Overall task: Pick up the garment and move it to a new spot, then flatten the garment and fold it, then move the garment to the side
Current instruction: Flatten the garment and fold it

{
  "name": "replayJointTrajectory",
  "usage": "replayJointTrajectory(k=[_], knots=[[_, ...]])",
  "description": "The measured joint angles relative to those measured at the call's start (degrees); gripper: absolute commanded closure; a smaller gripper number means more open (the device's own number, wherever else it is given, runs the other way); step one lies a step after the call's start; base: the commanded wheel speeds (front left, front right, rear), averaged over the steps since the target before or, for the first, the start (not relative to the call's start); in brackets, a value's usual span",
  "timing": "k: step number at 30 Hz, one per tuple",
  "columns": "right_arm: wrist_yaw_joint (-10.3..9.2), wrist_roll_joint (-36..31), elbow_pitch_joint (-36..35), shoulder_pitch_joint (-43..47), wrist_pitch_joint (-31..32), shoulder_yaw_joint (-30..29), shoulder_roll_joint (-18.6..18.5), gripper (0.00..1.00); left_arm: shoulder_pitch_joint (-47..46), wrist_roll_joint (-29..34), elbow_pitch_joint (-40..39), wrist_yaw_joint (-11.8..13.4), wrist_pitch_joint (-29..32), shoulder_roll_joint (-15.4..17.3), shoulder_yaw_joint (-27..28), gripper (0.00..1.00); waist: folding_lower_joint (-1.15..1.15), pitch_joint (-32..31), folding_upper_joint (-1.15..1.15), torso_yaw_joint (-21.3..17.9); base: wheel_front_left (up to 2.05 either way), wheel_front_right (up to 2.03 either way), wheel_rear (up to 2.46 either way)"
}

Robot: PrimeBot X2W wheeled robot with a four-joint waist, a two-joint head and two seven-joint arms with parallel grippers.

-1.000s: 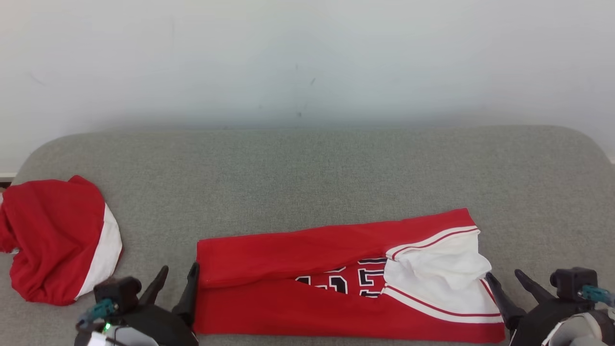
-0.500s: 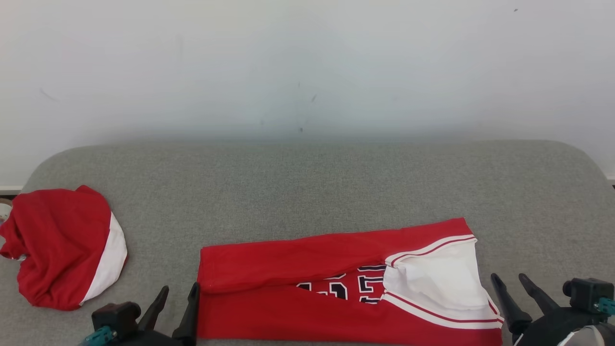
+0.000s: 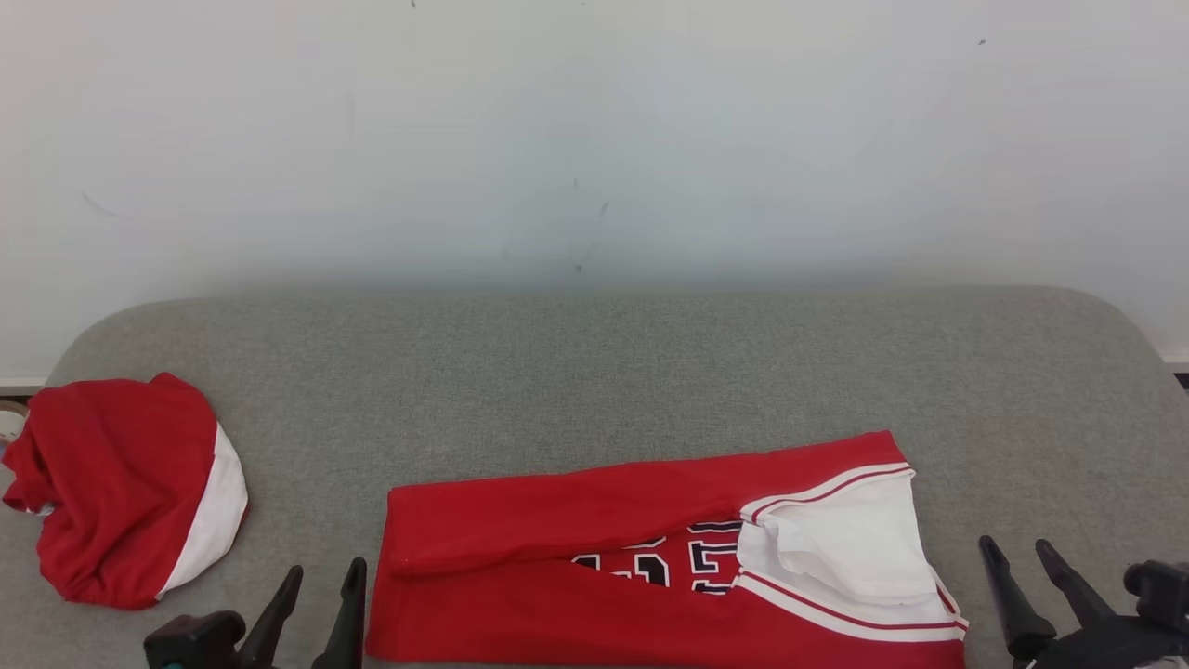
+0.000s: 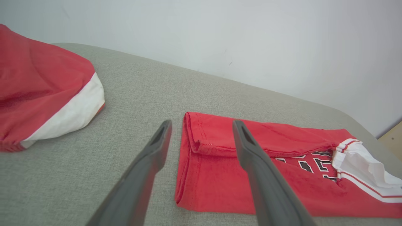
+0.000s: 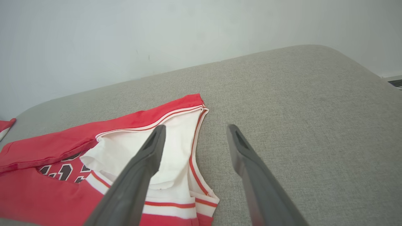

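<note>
Two empty pincers, jaws spread: left pincer [image 3: 324, 569] and right pincer [image 3: 1015, 548] flank the jersey [image 3: 576, 520]; I'd grip both near corners evenly, then fold away.

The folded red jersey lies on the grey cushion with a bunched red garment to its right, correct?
No, the bunched red garment sits to the left of the folded red jersey on the grey cushion; the head view shows it.

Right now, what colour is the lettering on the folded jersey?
The lettering is black, outlined white, on the red jersey; best in the left wrist view.
</note>
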Motion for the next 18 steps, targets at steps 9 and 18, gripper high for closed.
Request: replayJointTrajectory(k=[9,18], knots=[[-1.86,-1.08,-4.92,3.12,-0.01,-3.10,0.22,0.00,2.03,1.47,-3.68,0.70,0.00,1.23,2.42,0.00,0.00,0.34,0.00,0.83,0.00,0.00,0.00],[-4.05,-3.94,-3.46,-0.79,0.74,-2.00,-0.26,0.00,3.43,3.41,-6.99,0.98,-0.01,0.29,3.94,0.00,0.01,1.29,0.00,2.45,0.00,0.00,0.00]])
